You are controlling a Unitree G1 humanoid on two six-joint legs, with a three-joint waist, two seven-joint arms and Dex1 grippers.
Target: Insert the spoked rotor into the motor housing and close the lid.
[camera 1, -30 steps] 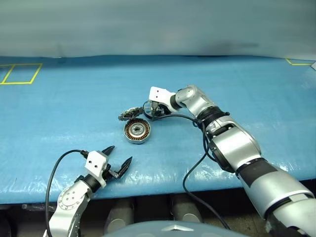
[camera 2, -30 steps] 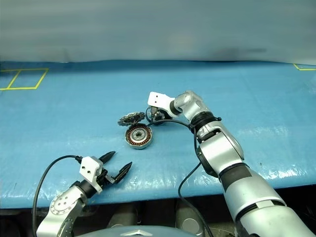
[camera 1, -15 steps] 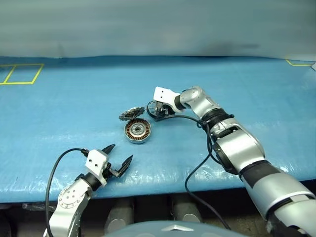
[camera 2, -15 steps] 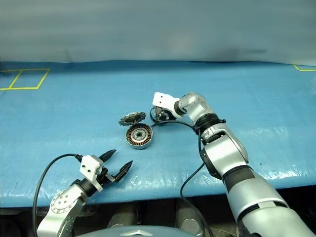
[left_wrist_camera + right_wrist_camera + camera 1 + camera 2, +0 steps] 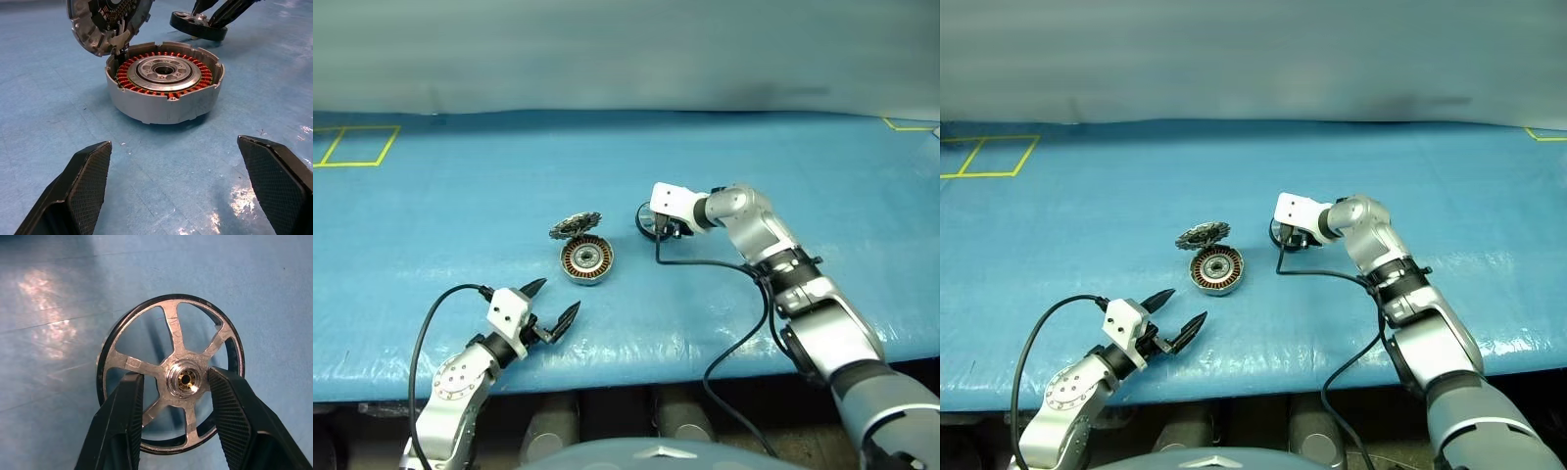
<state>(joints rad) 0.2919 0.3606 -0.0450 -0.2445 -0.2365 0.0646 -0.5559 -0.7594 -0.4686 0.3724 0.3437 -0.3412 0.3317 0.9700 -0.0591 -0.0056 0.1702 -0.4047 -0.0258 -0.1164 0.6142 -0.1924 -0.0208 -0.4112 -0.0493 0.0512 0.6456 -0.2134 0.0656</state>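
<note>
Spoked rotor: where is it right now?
The spoked rotor sits between the right gripper fingers, right of the motor housing and lid.

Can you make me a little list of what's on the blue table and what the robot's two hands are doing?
table: blue cover with yellow marked squares at the far left
motor housing: sits flat near the middle, copper windings showing, nothing inside yet
lid: grey cap, tilted, leaning at the housing's far edge
spoked rotor: dark ring with silver spokes, to the right of the housing
right tool: fingers reaching through the rotor's gaps, closed on its hub
left tool: wide open, holding nothing, near the table's front edge, pointing at the housing
</note>
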